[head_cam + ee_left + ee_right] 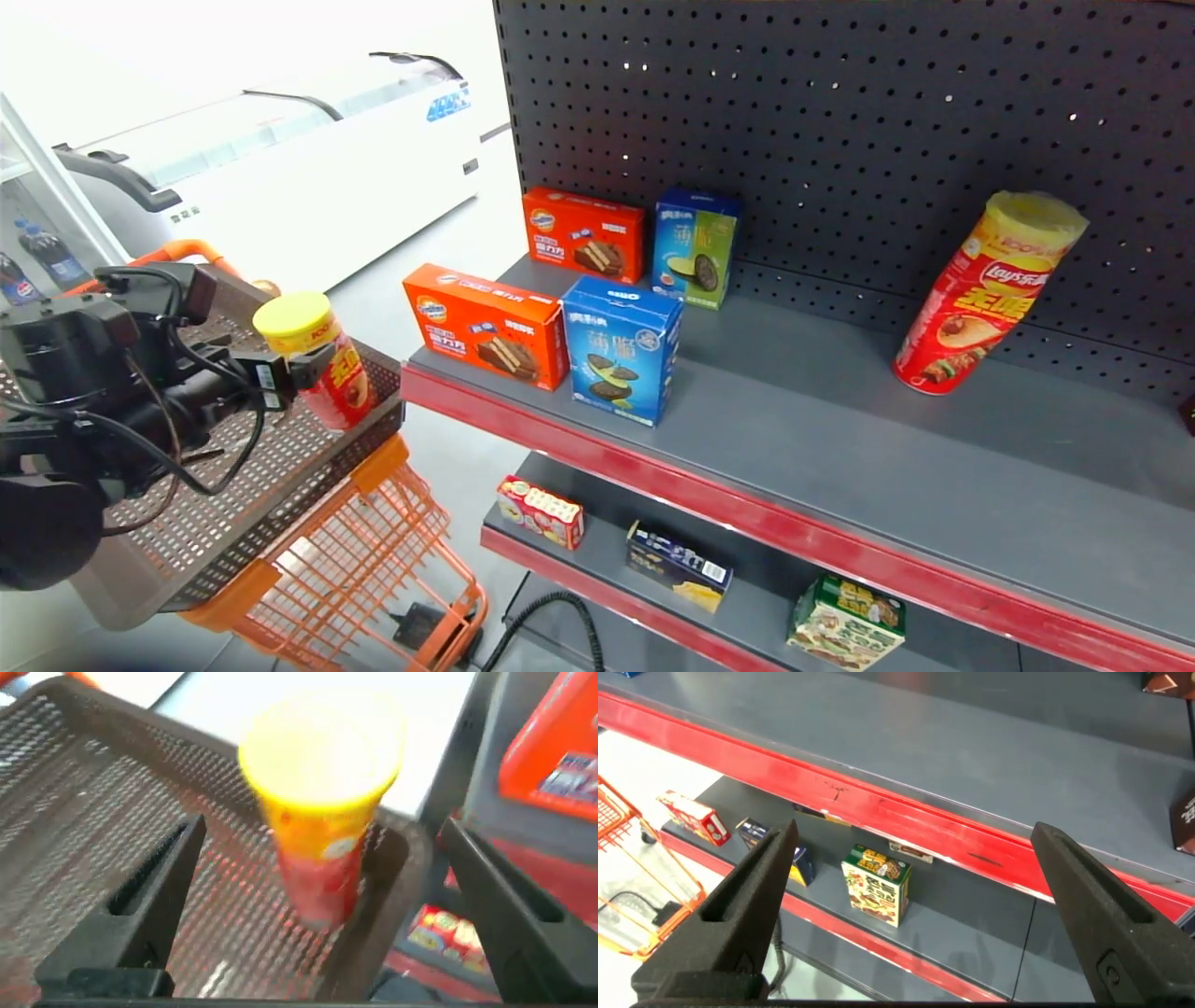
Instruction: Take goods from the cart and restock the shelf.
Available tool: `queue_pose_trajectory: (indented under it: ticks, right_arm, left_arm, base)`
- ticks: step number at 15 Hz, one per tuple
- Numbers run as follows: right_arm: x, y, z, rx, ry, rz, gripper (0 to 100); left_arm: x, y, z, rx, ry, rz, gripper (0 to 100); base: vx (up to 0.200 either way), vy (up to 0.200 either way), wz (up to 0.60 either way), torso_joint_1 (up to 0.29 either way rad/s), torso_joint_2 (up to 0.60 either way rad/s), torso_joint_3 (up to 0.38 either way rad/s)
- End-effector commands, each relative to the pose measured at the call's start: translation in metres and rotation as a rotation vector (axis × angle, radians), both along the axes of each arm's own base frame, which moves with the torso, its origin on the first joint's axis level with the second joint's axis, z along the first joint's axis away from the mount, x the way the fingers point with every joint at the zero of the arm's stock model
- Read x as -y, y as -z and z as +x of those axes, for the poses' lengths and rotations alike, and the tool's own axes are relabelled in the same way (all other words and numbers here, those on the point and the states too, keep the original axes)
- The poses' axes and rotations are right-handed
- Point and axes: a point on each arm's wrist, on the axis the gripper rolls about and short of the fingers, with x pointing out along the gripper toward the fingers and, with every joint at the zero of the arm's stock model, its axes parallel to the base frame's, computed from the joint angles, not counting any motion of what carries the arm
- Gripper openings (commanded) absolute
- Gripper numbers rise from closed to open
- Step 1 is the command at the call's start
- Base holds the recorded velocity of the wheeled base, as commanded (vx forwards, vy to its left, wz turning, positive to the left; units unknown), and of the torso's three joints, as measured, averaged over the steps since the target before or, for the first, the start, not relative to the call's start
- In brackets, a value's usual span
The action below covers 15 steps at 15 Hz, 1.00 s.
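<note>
Straddling the chips can (338,385) on the cart tray (233,485) at 9 o'clock, the left gripper (322,829) is hanging open, needing a centred mid-body squeeze; the right gripper (915,833) is also hanging open.

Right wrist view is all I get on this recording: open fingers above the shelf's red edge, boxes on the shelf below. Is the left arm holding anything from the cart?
Observer: No. The left gripper is open, with a chips can between its fingers and a gap on each side.
Operator: Where is that can?
Observer: Standing on the cart's mesh tray, near the edge toward the shelf.
Operator: Any can on the shelf yet?
Observer: One: a second chips can stands in front of the pegboard on the upper shelf.
</note>
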Motion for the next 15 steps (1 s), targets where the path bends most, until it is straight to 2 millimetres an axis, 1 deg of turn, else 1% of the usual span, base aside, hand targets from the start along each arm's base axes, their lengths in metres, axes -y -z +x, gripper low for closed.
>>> queue_pose_trajectory:
  ticks: [1, 3, 4, 7, 9, 12, 15]
  right_arm:
    - [0.000, 0.000, 0.000, -0.001, 0.000, 0.000, 100]
    - [0.000, 0.000, 0.000, -0.001, 0.000, 0.000, 100]
    - [0.000, 0.000, 0.000, -0.001, 0.000, 0.000, 100]
    - [0.000, 0.000, 0.000, -0.001, 0.000, 0.000, 100]
    - [0.000, 0.000, 0.000, -0.001, 0.000, 0.000, 100]
    - [0.000, 0.000, 0.000, -0.001, 0.000, 0.000, 100]
    - [0.000, 0.000, 0.000, -0.001, 0.000, 0.000, 100]
  left_arm:
    - [0.007, 0.028, 0.023, -0.025, 0.025, -0.040, 100]
    - [0.004, 0.033, 0.031, -0.002, 0.021, -0.036, 100]
    - [0.002, 0.035, 0.039, 0.029, 0.014, -0.026, 100]
    - [-0.004, 0.040, 0.054, 0.060, 0.001, -0.020, 100]
    - [-0.006, 0.047, 0.066, 0.071, -0.001, -0.019, 100]
    - [-0.007, 0.057, 0.077, 0.075, 0.000, -0.016, 100]
    - [-0.008, 0.065, 0.082, 0.079, -0.002, -0.010, 100]
  base:
    - [0.000, 0.000, 0.00, 0.000, 0.00, 0.000]
    - [0.000, 0.000, 0.00, 0.000, 0.00, 0.000]
    - [0.000, 0.000, 0.00, 0.000, 0.00, 0.000]
    - [0.000, 0.000, 0.00, 0.000, 0.00, 0.000]
    - [0.000, 0.000, 0.00, 0.000, 0.00, 0.000]
    - [0.000, 0.000, 0.00, 0.000, 0.00, 0.000]
    - [0.000, 0.000, 0.00, 0.000, 0.00, 0.000]
